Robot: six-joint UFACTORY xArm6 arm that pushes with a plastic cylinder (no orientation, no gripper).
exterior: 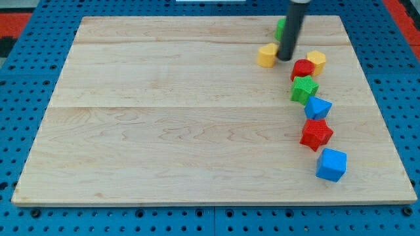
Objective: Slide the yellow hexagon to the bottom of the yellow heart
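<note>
A yellow block, which looks like the heart, lies near the view's top, right of centre. A second yellow block, which looks like the hexagon, lies further right and touches a red round block. My tip rests on the board between the two yellow blocks. It sits right beside the heart's right side and a short gap left of the hexagon.
A green block sits partly hidden behind the rod at the view's top. Below the red round block, a green star, a blue block, a red star and a blue cube run down the right side. The wooden board lies on a blue pegboard.
</note>
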